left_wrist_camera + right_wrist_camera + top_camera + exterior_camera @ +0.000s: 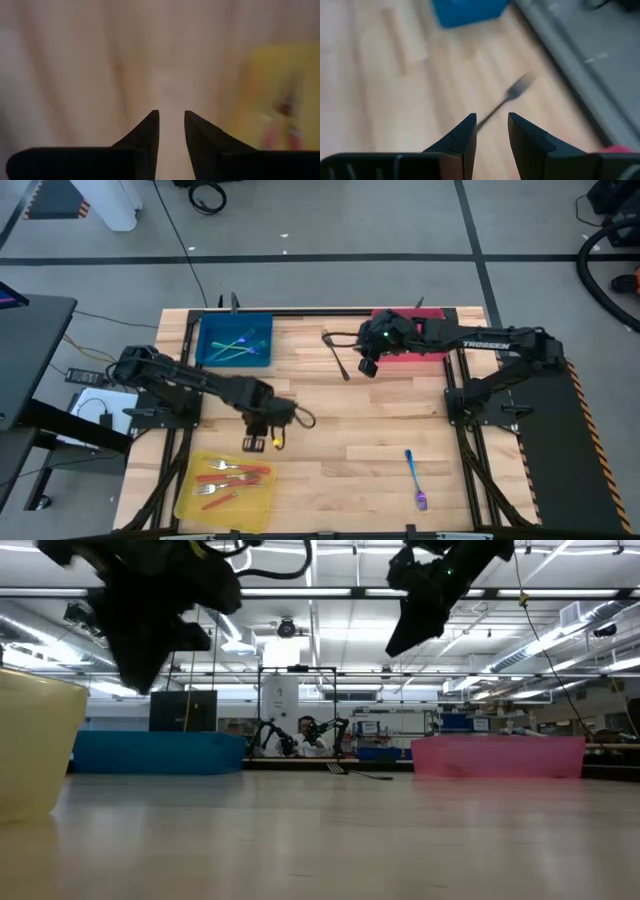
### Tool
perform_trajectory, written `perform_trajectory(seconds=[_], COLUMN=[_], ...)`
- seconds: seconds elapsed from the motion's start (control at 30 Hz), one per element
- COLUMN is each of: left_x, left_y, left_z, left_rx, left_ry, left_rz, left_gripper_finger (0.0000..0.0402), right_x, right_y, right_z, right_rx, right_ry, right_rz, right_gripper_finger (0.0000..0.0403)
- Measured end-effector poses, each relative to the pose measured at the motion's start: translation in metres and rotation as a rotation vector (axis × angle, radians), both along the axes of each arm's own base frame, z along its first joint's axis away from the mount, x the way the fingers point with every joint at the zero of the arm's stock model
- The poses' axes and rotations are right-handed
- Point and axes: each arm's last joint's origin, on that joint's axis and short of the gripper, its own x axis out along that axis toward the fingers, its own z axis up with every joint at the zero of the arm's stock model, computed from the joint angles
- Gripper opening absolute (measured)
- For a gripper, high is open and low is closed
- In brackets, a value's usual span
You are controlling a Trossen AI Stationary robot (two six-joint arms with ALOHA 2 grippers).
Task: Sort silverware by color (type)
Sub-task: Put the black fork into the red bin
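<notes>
A dark bronze fork (336, 353) lies flat on the wood near the far edge, left of the red tray (425, 356); it also shows in the low view (352, 772) and in the right wrist view (512, 92). My right gripper (367, 367) (491, 122) hangs above the table just right of it, narrowly open and empty. An iridescent blue-purple utensil (414, 475) lies alone near the near right edge. Red-handled forks (228, 478) lie in the yellow tray (190, 480). Iridescent utensils (240, 343) lie in the blue tray (203, 340). My left gripper (262, 443) (171, 120) hovers beside the yellow tray's far right corner, narrowly open and empty.
The right arm reaches over the red tray and hides most of it. Bare wood lies across the table's middle between the trays. In the low view the yellow tray wall (35, 745) stands close on the left. Cables and a box sit off the table's left side.
</notes>
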Motion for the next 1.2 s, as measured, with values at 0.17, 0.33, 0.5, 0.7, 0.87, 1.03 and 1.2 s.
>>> perform_trajectory(seconds=[0.17, 0.33, 0.5, 0.7, 0.87, 1.03, 1.2], left_x=[0.011, 0.022, 0.026, 0.031, 0.032, 0.034, 0.033], left_y=[0.027, 0.048, 0.069, 0.097, 0.121, 0.142, 0.155], left_z=[0.001, 0.003, 0.004, 0.006, 0.008, 0.012, 0.013], left_rx=[0.167, 0.228, 0.245, 0.261, 0.295, 0.327, 0.34], left_ry=[-0.093, -0.188, -0.226, -0.29, -0.329, -0.399, -0.414], left_rz=[0.024, 0.031, 0.062, 0.145, 0.142, 0.174, 0.215], left_gripper_finger=[0.0091, 0.0091, 0.0091, 0.0091, 0.0091, 0.0091, 0.0091], right_x=[0.013, 0.029, 0.046, 0.06, 0.067, 0.065, 0.068], right_y=[0.0, -0.007, -0.024, -0.05, -0.076, -0.1, -0.118], right_z=[-0.023, -0.044, -0.06, -0.079, -0.094, -0.105, -0.11], right_rx=[0.069, 0.051, 0.009, -0.01, 0.011, 0.057, 0.157], right_ry=[0.091, 0.139, 0.095, 0.042, -0.04, -0.073, -0.078], right_rz=[0.082, 0.092, 0.082, 0.019, -0.087, -0.196, -0.287], right_gripper_finger=[0.0119, 0.0119, 0.0119, 0.0119, 0.0119, 0.0119, 0.0119])
